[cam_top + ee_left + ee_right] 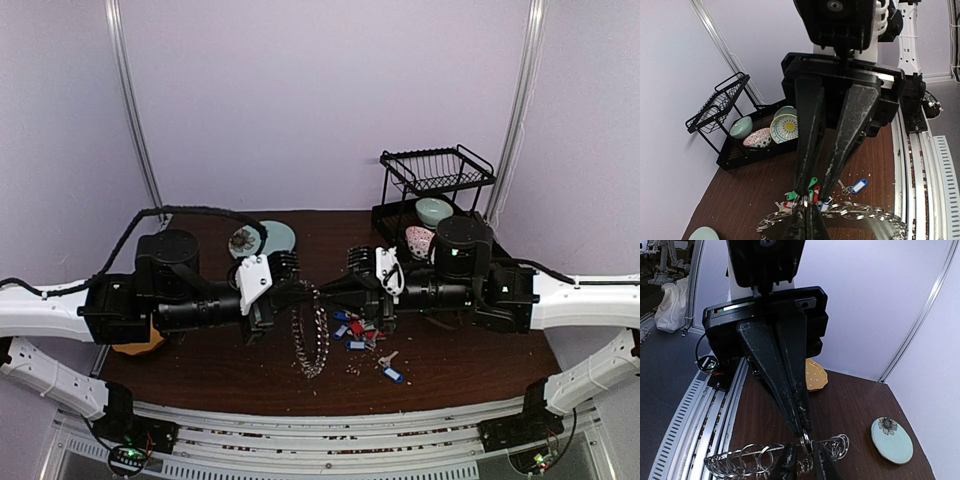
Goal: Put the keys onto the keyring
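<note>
Hanging from the middle of the scene, the keyring sits between the two arms over the near half of the table, and whether its lowest links touch the wood cannot be told. It is a thin wire ring seen almost edge-on from above, made up all round of small silvery links. The left gripper is clenched on the ring's top, fingertips pressed together on the wire. The right gripper faces it from the right with its fingers parted, one on each side of the ring's coils, not gripping them. The keys lie in a loose heap just right of the ring, with red, green and blue tags, and one blue-tagged key lies apart, nearer the near edge. Bare brown wood shows to the right of that heap and to the near left of the ring. A metal rail runs along the near edge. On the far side, a black dish rack fills the right corner and a pale blue plate lies left of centre. A yellow object sits at the left edge under the left arm.
</note>
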